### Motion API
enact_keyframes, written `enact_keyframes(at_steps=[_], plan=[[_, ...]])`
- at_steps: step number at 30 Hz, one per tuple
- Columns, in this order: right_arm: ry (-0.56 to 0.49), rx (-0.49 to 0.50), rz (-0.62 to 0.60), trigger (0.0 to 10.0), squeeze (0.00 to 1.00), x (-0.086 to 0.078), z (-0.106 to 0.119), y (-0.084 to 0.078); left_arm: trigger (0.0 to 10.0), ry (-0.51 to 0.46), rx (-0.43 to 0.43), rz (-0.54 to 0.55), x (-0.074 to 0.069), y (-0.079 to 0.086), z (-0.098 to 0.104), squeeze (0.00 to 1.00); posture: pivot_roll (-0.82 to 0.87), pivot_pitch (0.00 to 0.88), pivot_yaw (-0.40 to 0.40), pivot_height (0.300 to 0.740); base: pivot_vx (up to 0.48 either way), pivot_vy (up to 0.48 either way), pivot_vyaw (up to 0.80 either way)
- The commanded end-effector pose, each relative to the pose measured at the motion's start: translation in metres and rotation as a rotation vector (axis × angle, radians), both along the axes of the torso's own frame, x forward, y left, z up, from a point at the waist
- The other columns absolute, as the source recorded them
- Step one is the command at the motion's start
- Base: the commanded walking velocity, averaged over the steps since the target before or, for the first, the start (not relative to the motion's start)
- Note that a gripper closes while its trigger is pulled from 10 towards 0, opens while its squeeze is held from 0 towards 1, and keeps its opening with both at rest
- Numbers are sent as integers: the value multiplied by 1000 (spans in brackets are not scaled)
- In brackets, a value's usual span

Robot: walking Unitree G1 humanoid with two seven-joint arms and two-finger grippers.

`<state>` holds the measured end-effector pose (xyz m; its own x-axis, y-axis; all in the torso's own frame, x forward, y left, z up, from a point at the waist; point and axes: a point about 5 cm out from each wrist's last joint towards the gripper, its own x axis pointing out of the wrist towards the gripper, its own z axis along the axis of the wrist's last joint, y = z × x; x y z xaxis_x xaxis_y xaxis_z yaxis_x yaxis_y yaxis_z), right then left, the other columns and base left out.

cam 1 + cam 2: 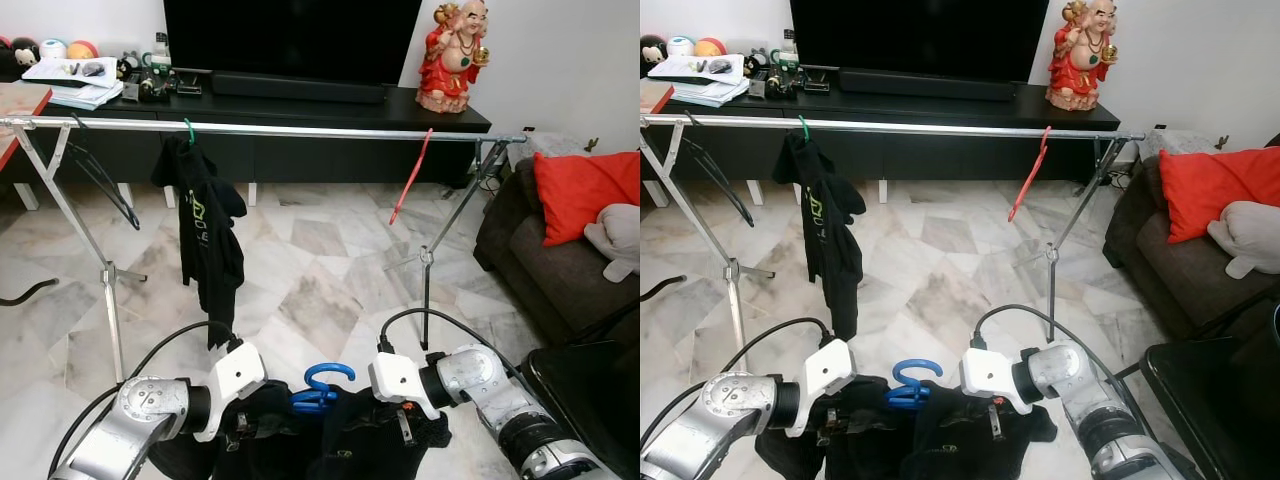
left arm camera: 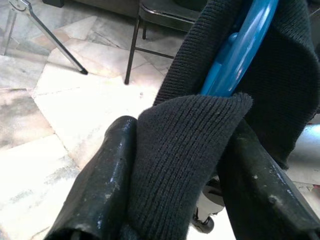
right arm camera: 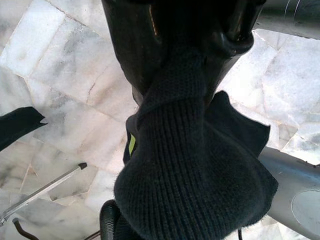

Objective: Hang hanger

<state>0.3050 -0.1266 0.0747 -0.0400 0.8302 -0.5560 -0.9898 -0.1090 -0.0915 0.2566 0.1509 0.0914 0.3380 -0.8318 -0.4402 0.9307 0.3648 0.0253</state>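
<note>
Gripping black garment (image 1: 345,440) w/ both fingers; blue hanger (image 1: 322,385) hook up, opening right.

The blue hanger (image 1: 322,388) shows its hook and neck above the black garment (image 1: 350,440); its shoulders lie hidden under the cloth. The garment's lower part is cut off by the bottom edge of the eye views. The left gripper (image 2: 175,165) has knit fabric bunched between its fingers, covering their inner faces. The right gripper (image 3: 192,45) is wrapped in the same garment, so its fingertips are masked. On the clothes rail (image 1: 300,128), left of the hanging black shirt (image 1: 208,225), a dark hanger's (image 1: 100,180) shape is too thin to read fully.
</note>
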Motion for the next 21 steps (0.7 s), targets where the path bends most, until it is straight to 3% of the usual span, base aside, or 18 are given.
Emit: enact_keyframes(at_steps=[1, 21], plan=[[-57, 68, 38, 0, 0, 6, 16, 10, 0, -19, -4, -39, 2, -8, 2, 125, 162, 53, -159, 740, 0, 0, 0], [-56, 64, 28, 0, 0, 8, 17, 12, 0, -20, -15, -39, 2, -9, 1, 137, 165, 46, -159, 740, 0, 0, 0]])
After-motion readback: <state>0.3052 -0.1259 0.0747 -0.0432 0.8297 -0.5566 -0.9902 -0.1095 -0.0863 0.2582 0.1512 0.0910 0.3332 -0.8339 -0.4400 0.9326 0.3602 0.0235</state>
